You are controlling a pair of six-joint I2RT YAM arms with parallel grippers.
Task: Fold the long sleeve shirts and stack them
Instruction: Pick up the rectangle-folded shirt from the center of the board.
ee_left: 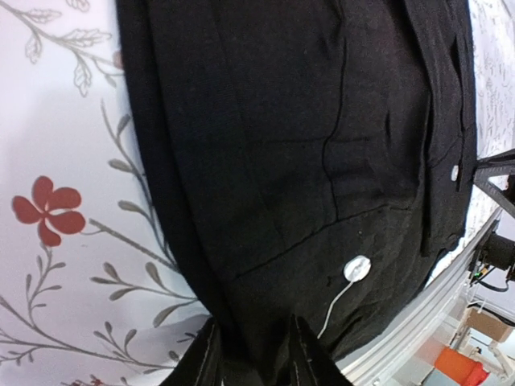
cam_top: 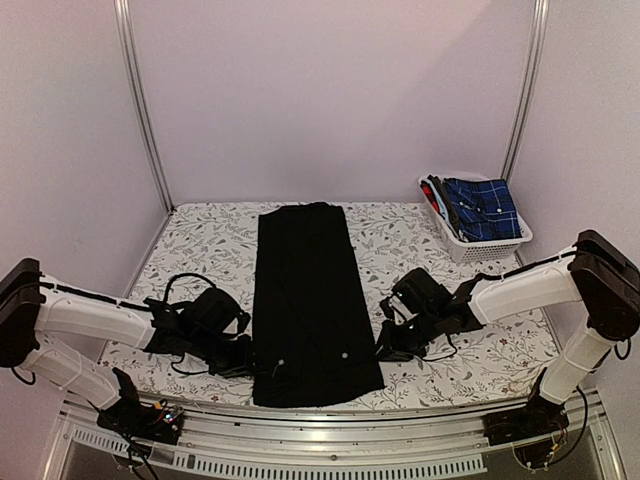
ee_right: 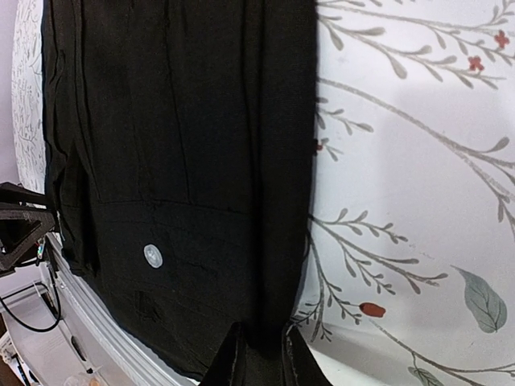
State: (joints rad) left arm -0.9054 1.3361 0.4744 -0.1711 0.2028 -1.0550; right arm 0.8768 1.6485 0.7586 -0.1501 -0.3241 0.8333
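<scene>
A long sleeve shirt (cam_top: 310, 300), plain black, lies folded into a long narrow strip down the middle of the table, hem end toward me. Small pale buttons show near that end, one in the left wrist view (ee_left: 356, 268) with a loose thread, one in the right wrist view (ee_right: 153, 256). My left gripper (cam_top: 250, 362) sits at the strip's near left corner, and its fingers close on the black cloth (ee_left: 282, 145) gathered between them (ee_left: 256, 358). My right gripper (cam_top: 385, 350) is at the near right corner, pinching the shirt's (ee_right: 177, 121) edge (ee_right: 264, 362).
A white slotted basket (cam_top: 490, 247) stands at the back right and holds a blue plaid garment (cam_top: 485, 208). The table wears a floral cloth (cam_top: 200, 250). A metal rail (cam_top: 330, 425) runs along the near edge, just below the shirt's hem. Walls enclose three sides.
</scene>
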